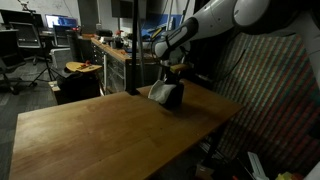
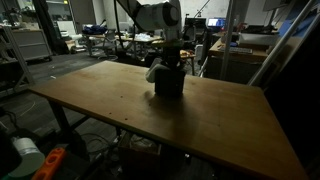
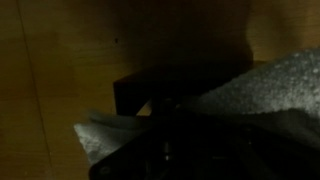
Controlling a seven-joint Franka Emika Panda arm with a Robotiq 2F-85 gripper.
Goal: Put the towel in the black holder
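The black holder [image 1: 172,97] stands on the wooden table, also seen in the other exterior view [image 2: 170,83]. The grey-white towel [image 1: 160,91] drapes over and into it, with a fold hanging on one side [image 2: 154,73]. In the wrist view the towel [image 3: 255,85] fills the right and lower left, and the holder's dark rim [image 3: 135,90] lies under it. My gripper [image 1: 176,70] hangs straight down over the holder, its fingers at the towel [image 2: 170,62]. The wrist view is dark but shows the jaws at the bottom.
The wooden table [image 1: 90,130] stretches wide around the holder, with its edge close behind it [image 2: 250,110]. A workbench with clutter [image 1: 110,48] and chairs stand beyond the table. A metal frame post [image 1: 132,50] rises near the holder.
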